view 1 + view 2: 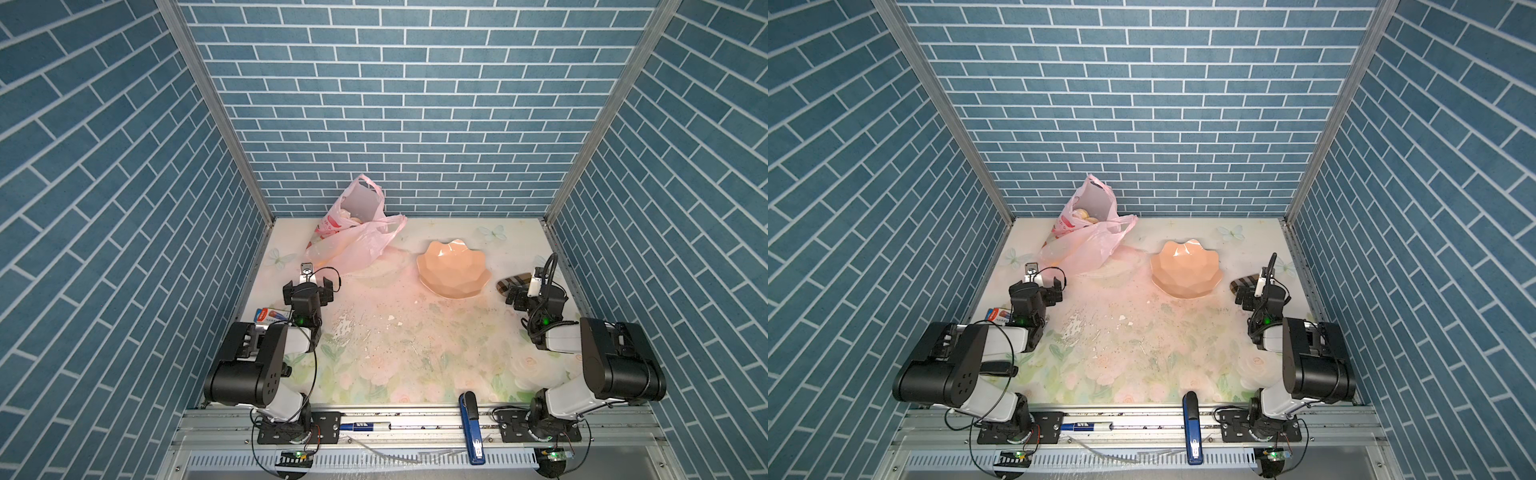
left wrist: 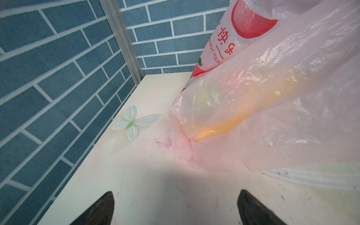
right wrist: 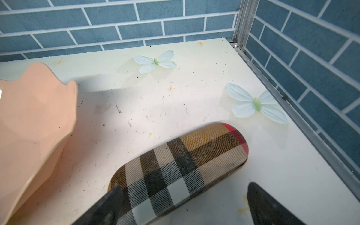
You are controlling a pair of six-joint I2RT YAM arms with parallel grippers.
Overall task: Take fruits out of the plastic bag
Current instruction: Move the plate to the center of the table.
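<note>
Hovering with fingers spread and empty, the left gripper (image 2: 176,195) faces the plastic bag (image 1: 353,245) left of the bowl (image 1: 453,270), fruits (image 1: 1086,215) visible inside; the right gripper (image 3: 184,186), equally spread, waits right of it. Approach step, seemingly; next, reach the bag's mouth

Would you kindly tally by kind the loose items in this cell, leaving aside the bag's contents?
Pale-pink translucent plastic bag: 1
Peach petal-edged bowl: 1
Plaid oblong case: 1
Blue stapler: 1
Blue-and-white marker pen: 1
Red-and-blue packet: 1
Black oblong item: 1
Total: 7
</note>
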